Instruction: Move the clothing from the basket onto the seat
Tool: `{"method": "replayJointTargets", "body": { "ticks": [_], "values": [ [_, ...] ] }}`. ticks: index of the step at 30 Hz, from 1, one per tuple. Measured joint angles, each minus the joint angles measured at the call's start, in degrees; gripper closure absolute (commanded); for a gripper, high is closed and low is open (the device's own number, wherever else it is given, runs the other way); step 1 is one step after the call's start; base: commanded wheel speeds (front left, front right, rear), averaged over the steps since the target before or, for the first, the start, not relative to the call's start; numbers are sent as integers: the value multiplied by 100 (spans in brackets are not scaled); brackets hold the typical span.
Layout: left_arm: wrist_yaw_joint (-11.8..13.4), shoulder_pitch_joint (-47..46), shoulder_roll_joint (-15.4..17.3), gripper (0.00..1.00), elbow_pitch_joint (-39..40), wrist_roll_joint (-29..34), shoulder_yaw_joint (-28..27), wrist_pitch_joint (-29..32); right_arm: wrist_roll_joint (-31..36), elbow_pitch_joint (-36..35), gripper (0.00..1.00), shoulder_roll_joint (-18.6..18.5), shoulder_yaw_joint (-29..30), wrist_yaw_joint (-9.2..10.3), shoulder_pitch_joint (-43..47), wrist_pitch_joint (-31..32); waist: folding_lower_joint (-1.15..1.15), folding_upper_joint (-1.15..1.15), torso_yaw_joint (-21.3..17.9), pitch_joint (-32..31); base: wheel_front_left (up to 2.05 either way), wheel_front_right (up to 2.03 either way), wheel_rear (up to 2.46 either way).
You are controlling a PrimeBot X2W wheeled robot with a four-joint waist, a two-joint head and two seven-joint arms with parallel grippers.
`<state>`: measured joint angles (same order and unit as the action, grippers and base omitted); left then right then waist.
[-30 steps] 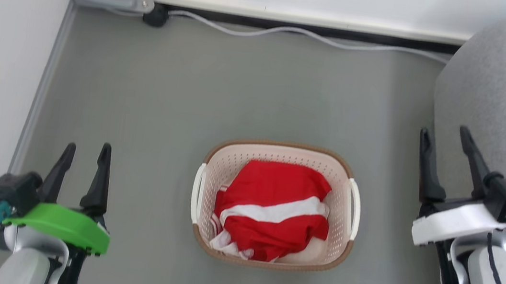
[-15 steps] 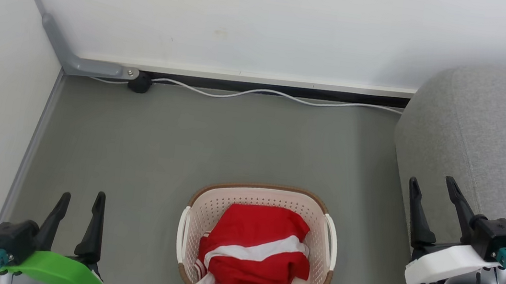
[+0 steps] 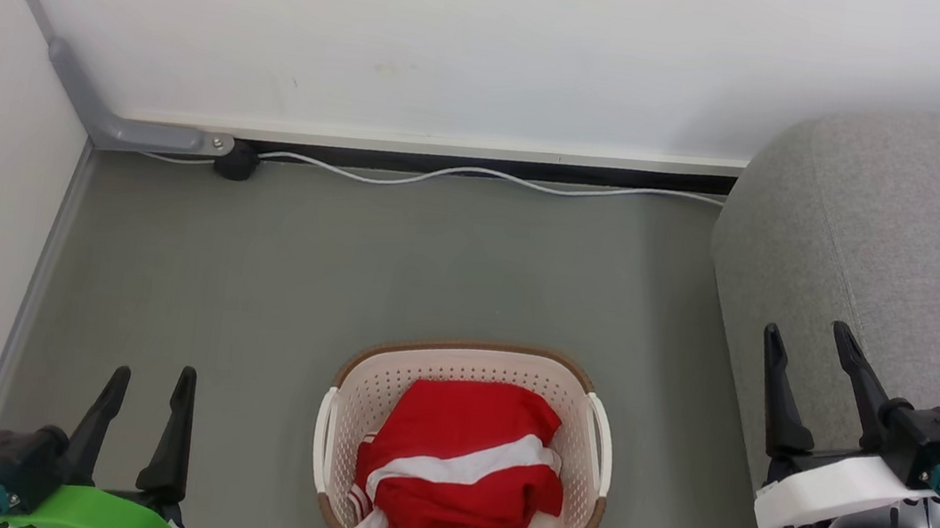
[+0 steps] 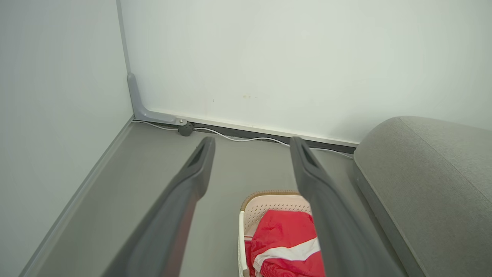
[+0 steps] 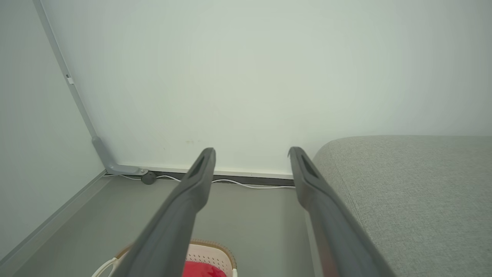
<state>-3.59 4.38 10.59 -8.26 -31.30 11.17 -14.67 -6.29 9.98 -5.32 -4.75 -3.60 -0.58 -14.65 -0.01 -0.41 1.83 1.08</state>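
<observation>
A cream perforated basket (image 3: 467, 362) with a brown rim stands on the grey floor at the bottom middle of the head view. Inside it lies bunched red clothing (image 3: 459, 464) with a white stripe, also seen as clothing (image 4: 282, 246) in the left wrist view. The grey seat (image 3: 910, 255) fills the right side, with its rounded corner facing the basket. My left gripper (image 3: 151, 382) hovers open to the left of the basket, holding nothing. My right gripper (image 3: 810, 342) is open in front of the seat's edge, to the right of the basket, empty too.
White walls meet in a corner at the left. A white cable (image 3: 481, 176) runs along the skirting to a dark plug (image 3: 233, 163), beside a grey conduit (image 3: 119, 129). Open grey floor (image 3: 344, 266) lies between the basket and the back wall.
The head camera has tilted up and shifted, so the basket now sits lower in view and more wall shows. Both grippers stay open and the clothing lies as before.
</observation>
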Motion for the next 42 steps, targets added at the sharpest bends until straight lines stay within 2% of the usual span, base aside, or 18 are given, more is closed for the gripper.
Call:
{"method": "replayJointTargets", "body": {
  "ticks": [9,15,30,42],
  "values": [
    [-52,-1,18,0,318,76,52,-1,5,-341,0,1,10,2,-20,0,0,0,-73,436,0,0,0],
    [-124,-218,38,0,437,140,308,69,23,-558,0,3,13,3,-248,0,0,0,-131,860,0,0,0],
    [-245,-1224,193,0,597,497,942,745,113,-1136,0,83,-264,-42,-1204,-1,0,0,-351,2116,0,0,0],
    [-307,-2218,160,0,717,849,1806,1410,114,-1255,0,137,-367,-43,-1715,-1,1,0,-526,3094,0,0,0]
  ]
}}
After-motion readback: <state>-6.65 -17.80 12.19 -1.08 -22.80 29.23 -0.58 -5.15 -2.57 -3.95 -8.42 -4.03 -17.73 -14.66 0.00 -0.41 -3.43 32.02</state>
